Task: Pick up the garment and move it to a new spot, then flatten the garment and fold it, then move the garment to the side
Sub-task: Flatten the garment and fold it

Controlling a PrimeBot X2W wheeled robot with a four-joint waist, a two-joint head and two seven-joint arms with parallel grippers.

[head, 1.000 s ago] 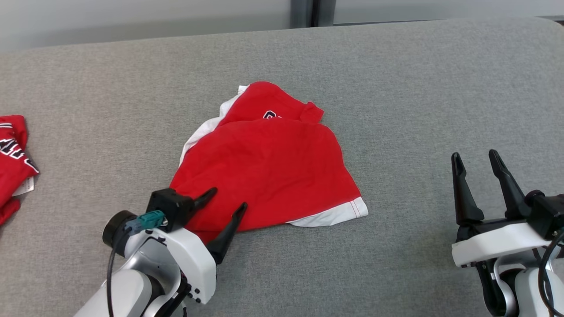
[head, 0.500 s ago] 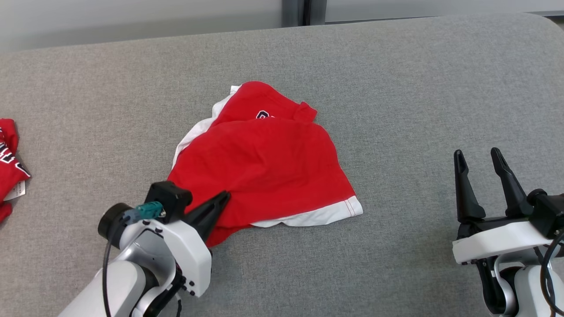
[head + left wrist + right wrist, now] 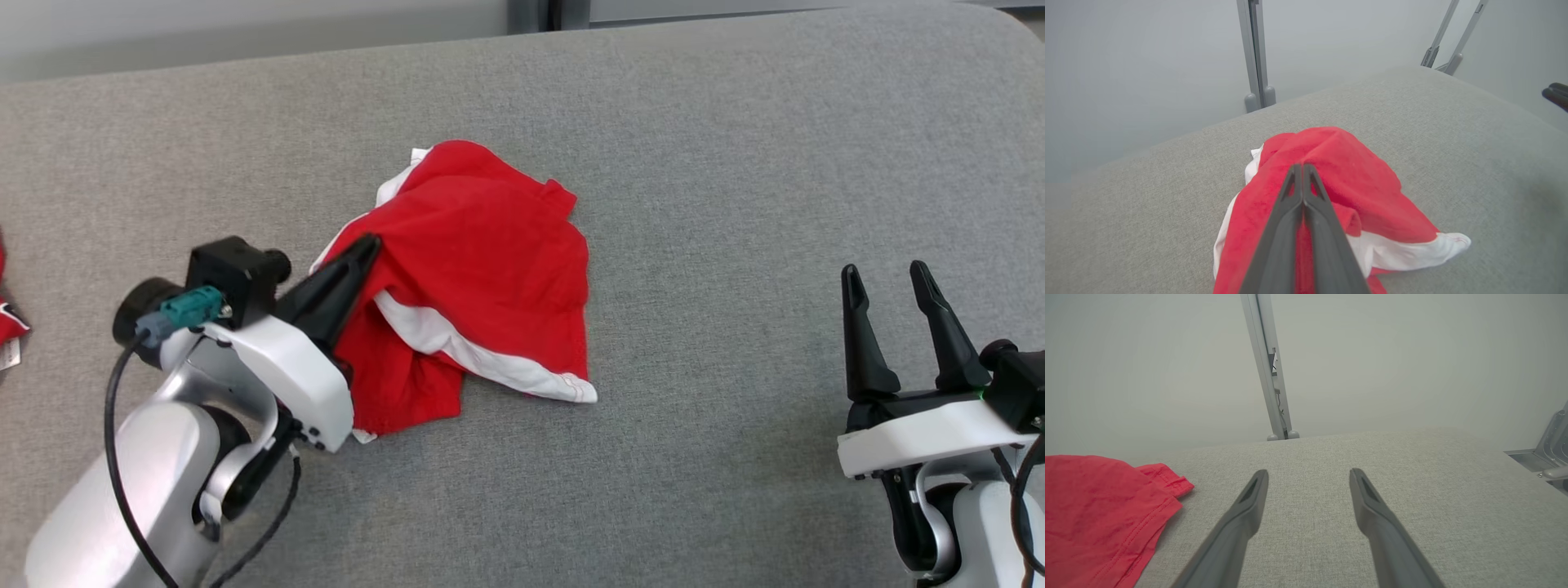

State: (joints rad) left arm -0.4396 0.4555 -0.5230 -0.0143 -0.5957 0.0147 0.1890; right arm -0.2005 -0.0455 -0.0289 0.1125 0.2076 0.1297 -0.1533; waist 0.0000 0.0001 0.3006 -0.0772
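Crumpled red fabric garment with white trim (image 3: 490, 269): near-left fold pinched in left gripper (image 3: 369, 242), dark fingers pressed together on cloth, rest heaped mid grey textile-covered surface (image 3: 735, 163). Right gripper (image 3: 884, 273) spread, empty, well apart at right.

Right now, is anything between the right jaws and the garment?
Nothing visible stands in the way. Bare grey fabric surface lies between the open right jaws and the red garment. The left jaws are shut on the garment's left edge, on the far side from the right jaws.
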